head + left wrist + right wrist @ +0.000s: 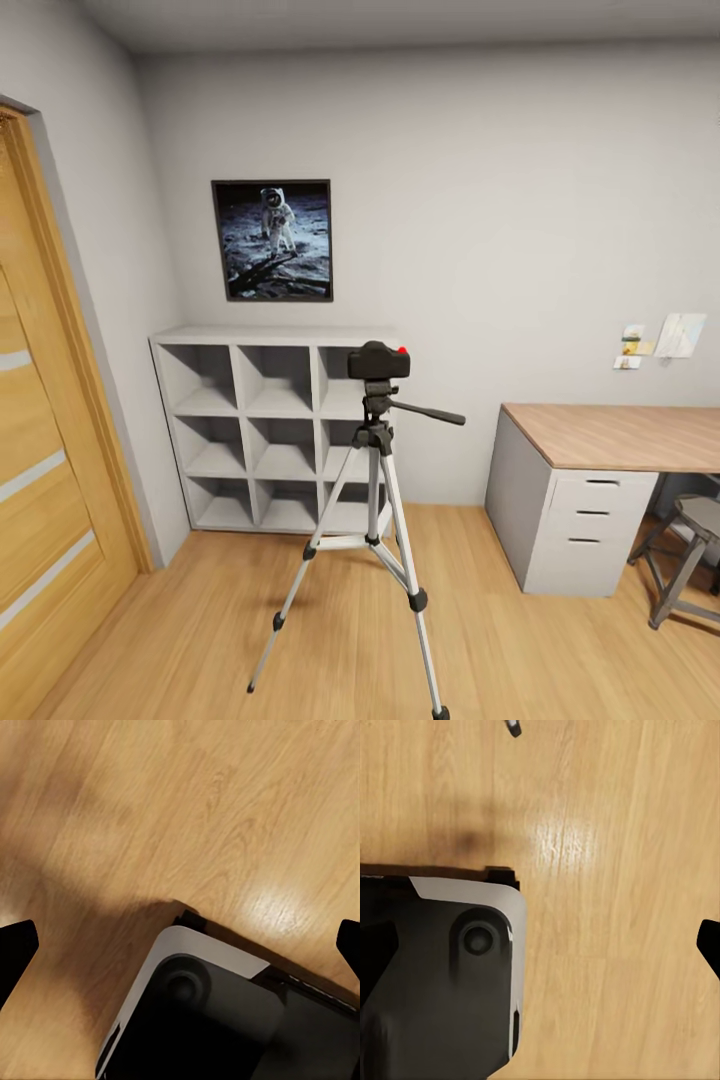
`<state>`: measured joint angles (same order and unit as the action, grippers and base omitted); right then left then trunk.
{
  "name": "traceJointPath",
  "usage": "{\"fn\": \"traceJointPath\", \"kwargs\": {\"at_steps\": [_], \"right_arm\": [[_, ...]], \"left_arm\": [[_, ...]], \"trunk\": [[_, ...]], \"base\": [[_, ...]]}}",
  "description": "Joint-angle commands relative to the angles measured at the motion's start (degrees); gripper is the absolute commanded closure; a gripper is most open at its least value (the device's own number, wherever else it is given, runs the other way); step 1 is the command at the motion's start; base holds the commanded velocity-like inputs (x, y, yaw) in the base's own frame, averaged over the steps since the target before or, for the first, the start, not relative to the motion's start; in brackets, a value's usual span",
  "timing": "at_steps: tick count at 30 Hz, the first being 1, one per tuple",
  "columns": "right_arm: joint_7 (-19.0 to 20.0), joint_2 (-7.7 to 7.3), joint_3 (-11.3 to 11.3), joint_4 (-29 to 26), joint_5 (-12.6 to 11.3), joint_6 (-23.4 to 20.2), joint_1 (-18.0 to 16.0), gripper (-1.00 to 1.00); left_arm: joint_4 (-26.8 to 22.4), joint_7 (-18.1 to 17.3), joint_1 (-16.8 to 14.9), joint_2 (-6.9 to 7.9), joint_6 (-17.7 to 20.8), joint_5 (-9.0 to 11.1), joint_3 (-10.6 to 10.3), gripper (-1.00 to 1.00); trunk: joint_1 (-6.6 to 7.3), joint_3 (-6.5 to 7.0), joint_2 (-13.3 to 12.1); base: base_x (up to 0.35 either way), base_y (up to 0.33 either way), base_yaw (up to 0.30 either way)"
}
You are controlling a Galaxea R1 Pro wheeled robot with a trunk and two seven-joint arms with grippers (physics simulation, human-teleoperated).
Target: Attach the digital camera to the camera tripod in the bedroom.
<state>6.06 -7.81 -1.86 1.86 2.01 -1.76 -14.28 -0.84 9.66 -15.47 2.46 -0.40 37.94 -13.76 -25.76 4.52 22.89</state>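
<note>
The digital camera (378, 361) sits on the head of the camera tripod (372, 520), its red button on top at the right. The tripod stands on the light wood floor (200, 620) in the middle of the bedroom, legs spread, with its long black pan handle (428, 411) pointing right. Just behind it, against the far wall, is a white cube shelf (270, 430) of three rows and three columns; every compartment that shows is bare, though the tripod hides part of the right column. Above the shelf hangs an astronaut picture (272, 240). A wooden door (45, 500) with pale stripes stands at the left. At the right is a desk (610, 435) with a wood top and a grey drawer unit, a stool (690, 555) beside it, and a few small papers (660, 342) pinned to the wall above.

In the left wrist view the left end effector (184, 945) is spread wide, holding nothing, over the floor and a corner of the robot's base (217, 1020). The right wrist view shows both dark fingertips (709, 943) of the right end effector, spread wide.
</note>
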Motion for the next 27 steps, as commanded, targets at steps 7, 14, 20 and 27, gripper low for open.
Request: {"fn": "traceJointPath", "kwargs": {"at_steps": [7,14,20,27], "right_arm": [[0.13,-0.01,-0.17,0.08,0.19,-0.02,-0.05,-1.0],[0.23,-0.01,-0.17,0.08,0.2,0.0,-0.05,-1.0],[0.3,-0.01,-0.17,0.08,0.19,-0.04,-0.05,-1.0],[0.08,-0.01,-0.17,0.08,0.23,0.04,-0.05,-1.0]], "left_arm": [[-0.04,0.19,0.0,0.0,-0.04,0.46,-0.48,-1.0],[-0.04,0.19,0.0,0.0,-0.04,0.46,-0.48,-1.0],[-0.04,0.19,0.0,0.0,-0.04,0.46,-0.48,-1.0],[-0.04,0.19,0.0,0.0,-0.04,0.46,-0.48,-1.0]], "trunk": [[-0.02,0.62,0.03],[-0.02,1.27,0.03],[-0.02,1.82,0.03],[-0.02,2.46,0.03]], "base": [[0.0,0.0,0.0],[0.0,0.0,0.0],[0.0,0.0,0.0],[0.0,0.0,0.0]]}}
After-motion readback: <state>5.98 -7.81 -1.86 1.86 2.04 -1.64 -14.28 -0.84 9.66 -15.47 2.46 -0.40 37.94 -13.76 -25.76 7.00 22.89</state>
